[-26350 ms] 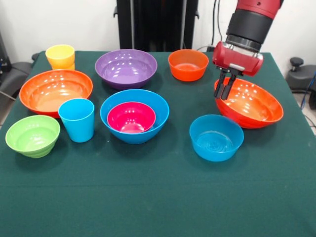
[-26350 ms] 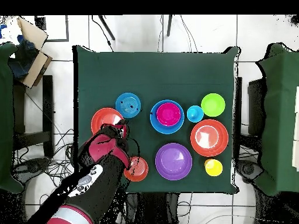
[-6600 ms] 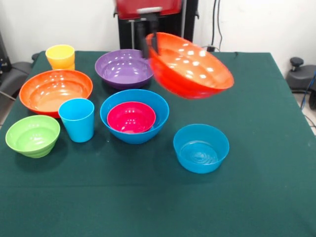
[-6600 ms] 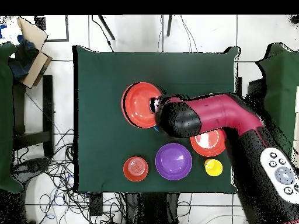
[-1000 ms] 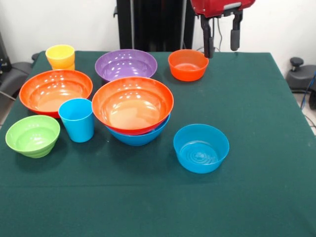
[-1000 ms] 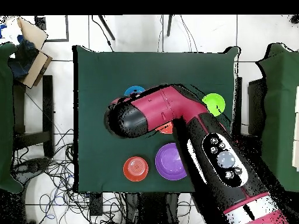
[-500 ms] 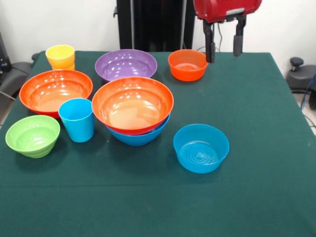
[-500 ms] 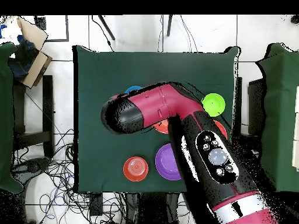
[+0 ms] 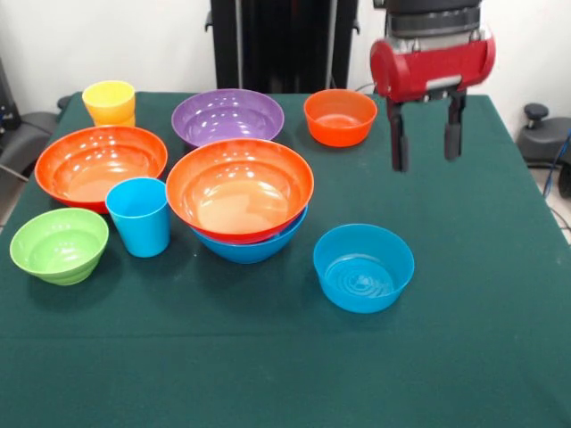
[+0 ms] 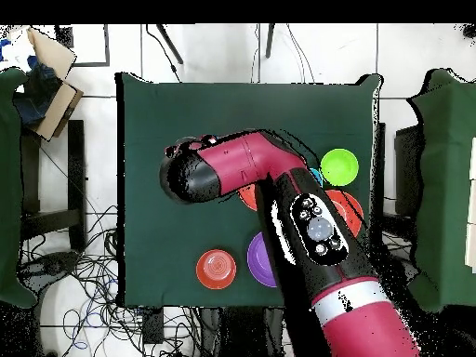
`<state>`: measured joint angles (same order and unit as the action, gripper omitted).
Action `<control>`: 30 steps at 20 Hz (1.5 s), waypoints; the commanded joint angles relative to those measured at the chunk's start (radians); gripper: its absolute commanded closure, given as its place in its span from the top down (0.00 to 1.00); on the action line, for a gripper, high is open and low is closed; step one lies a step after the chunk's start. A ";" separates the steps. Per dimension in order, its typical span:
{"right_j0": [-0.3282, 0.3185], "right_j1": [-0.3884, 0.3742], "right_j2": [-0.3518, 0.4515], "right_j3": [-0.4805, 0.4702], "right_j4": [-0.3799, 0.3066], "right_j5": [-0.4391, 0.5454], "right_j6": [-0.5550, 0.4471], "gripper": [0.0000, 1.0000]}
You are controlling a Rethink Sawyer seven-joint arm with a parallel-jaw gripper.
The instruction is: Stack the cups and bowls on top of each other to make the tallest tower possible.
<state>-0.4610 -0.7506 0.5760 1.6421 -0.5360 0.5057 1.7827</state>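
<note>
Hanging above the table (image 9: 500,357), the gripper (image 9: 426,147) has its two dark fingers (image 9: 398,143) spread wide apart and holds nothing. It is in the air over bare cloth, up from the medium blue bowl (image 9: 363,267) and to the right of the small orange bowl (image 9: 340,117) in the front view.

At the table's middle a large orange bowl (image 9: 239,186) sits nested in a large blue bowl (image 9: 254,246), of which only the lower wall shows beneath the orange rim. These two, and most likely the pink bowl hidden between them, make the tower so far; what else lies inside cannot be seen.

The blue cup (image 9: 139,216) stands upright just left of that pile, near the green bowl (image 9: 59,244). Behind the cup is the second large orange bowl (image 9: 100,164), and behind that the yellow cup (image 9: 109,102) at the far left corner. The purple bowl (image 9: 227,121) sits between the yellow cup and the small orange bowl.

From overhead, the arm (image 10: 307,232) crosses the table and hides most of the pile; the green bowl (image 10: 339,166) and small orange bowl (image 10: 216,269) show clear of it.
</note>
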 commanded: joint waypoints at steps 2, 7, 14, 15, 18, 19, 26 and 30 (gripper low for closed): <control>0.015 0.093 -0.121 -0.055 -0.050 -0.078 0.123 1.00; 0.011 0.090 -0.144 0.022 -0.054 -0.178 0.138 1.00; 0.096 0.095 -0.262 0.051 -0.079 -0.311 0.190 1.00; 0.120 0.105 -0.293 0.045 -0.082 -0.349 0.204 1.00; 0.146 0.111 -0.327 0.040 -0.062 -0.377 0.194 1.00; 0.150 0.107 -0.332 0.044 -0.053 -0.378 0.188 1.00; 0.119 -0.032 -0.272 0.140 0.041 -0.219 0.111 1.00; 0.132 -0.025 -0.267 0.091 0.063 -0.197 0.104 1.00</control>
<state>-0.3358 -0.7429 0.3038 1.7176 -0.5020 0.2037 1.8180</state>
